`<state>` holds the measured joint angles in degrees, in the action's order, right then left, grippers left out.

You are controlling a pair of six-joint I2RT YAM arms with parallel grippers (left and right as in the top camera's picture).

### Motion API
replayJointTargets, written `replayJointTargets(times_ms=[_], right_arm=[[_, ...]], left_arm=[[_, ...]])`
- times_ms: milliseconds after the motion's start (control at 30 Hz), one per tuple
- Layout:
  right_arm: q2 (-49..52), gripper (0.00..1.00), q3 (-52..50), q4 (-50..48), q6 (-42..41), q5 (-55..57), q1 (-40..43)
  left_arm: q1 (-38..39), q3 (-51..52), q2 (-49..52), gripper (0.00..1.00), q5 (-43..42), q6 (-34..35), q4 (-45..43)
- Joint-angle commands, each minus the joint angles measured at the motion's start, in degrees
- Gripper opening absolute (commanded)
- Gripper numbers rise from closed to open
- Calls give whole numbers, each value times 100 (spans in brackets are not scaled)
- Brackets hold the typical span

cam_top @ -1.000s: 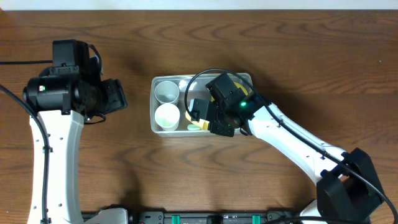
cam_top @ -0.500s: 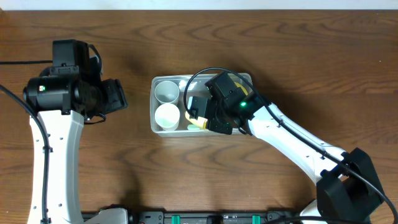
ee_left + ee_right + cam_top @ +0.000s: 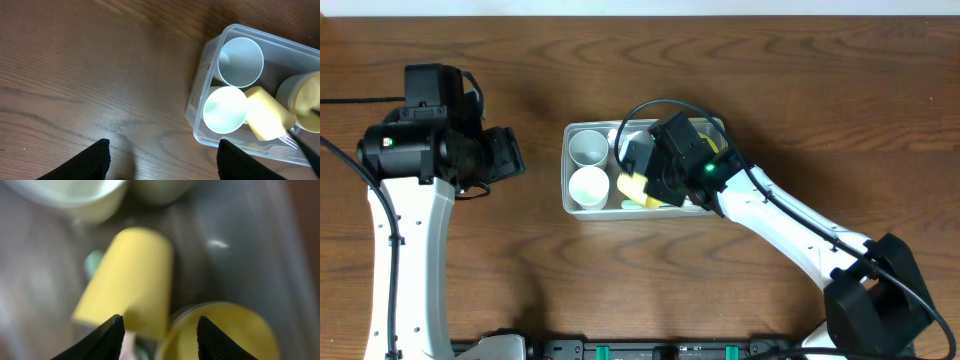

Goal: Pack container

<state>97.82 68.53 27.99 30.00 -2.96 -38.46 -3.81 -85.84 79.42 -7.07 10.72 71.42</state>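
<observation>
On the far left my left gripper (image 3: 160,157) hung partly open and empty over the table (image 3: 75,65), a dark brown wood with a flowing grain and a dull sheen, well apart from the work. The container (image 3: 200,100) sat in the middle of that table: a clear, thin-walled plastic tub with rounded corners and a raised rim, light enough, I judged, to skid if nudged from inside. At its left end stood two white cups (image 3: 241,61), smooth, round and upright with mouths up, side by side. Just right of them a yellow cup (image 3: 267,114), matte and tapered, lay on its side, its base end toward the nearer white one. My right gripper (image 3: 160,321) hovered directly over it with jaws parted and nothing between them, the cup lying loose beneath. Beside that cup sat a round yellow bowl (image 3: 225,330), and what looked like a pale plastic fork (image 3: 290,142) lay on the tub's floor. The risk I saw was the tipped cup: being round, it could roll further against the white cups, and a finger catching it on the way up could drag it over the rim or shove the whole tub.
</observation>
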Motion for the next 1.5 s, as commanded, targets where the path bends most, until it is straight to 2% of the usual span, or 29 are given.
replayJointTargets(times_ms=[0,33,67,267,367,433,467,667,700,733,933,1167,1333,1467], right_arm=[[-472,67,37,-282,-1696,979,109],[-621,75,63,-304,-2061,1154,173],[-809,76,94,-304,-2387,1248,280],[-1784,79,116,59,-4113,1255,1508],[-1967,80,116,498,-4542,1123,2238],[-1974,96,116,793,-4542,935,2710],[-1956,99,114,975,-4542,855,2997],[-1939,99,111,1235,-4538,811,3783],[-1937,99,111,1235,-4538,813,3847],[-1932,99,111,1235,-4538,815,3921],[-1917,99,109,1565,-4538,857,4183],[-1941,99,103,2181,-4503,920,4179],[-2243,99,-195,2398,-4798,964,4135],[-2933,99,-852,2232,-4927,1189,3895]], left_arm=[[-24,28,0,69,90,31,13],[-24,28,0,69,98,22,13],[-24,28,0,69,122,-22,13],[-24,28,0,69,195,-358,-125],[-24,28,0,69,195,-529,-306],[-9,28,0,69,195,-778,-531],[11,28,9,69,192,-957,-723],[197,28,225,70,192,-1117,-1381],[229,31,304,96,195,-1117,-1429],[245,28,382,98,195,-1117,-1460],[258,28,793,98,184,-1113,-1292],[284,31,660,98,166,-1143,-1169],[343,483,-35,98,168,-1290,-1390],[354,1674,-1211,98,146,-1191,-2000]])
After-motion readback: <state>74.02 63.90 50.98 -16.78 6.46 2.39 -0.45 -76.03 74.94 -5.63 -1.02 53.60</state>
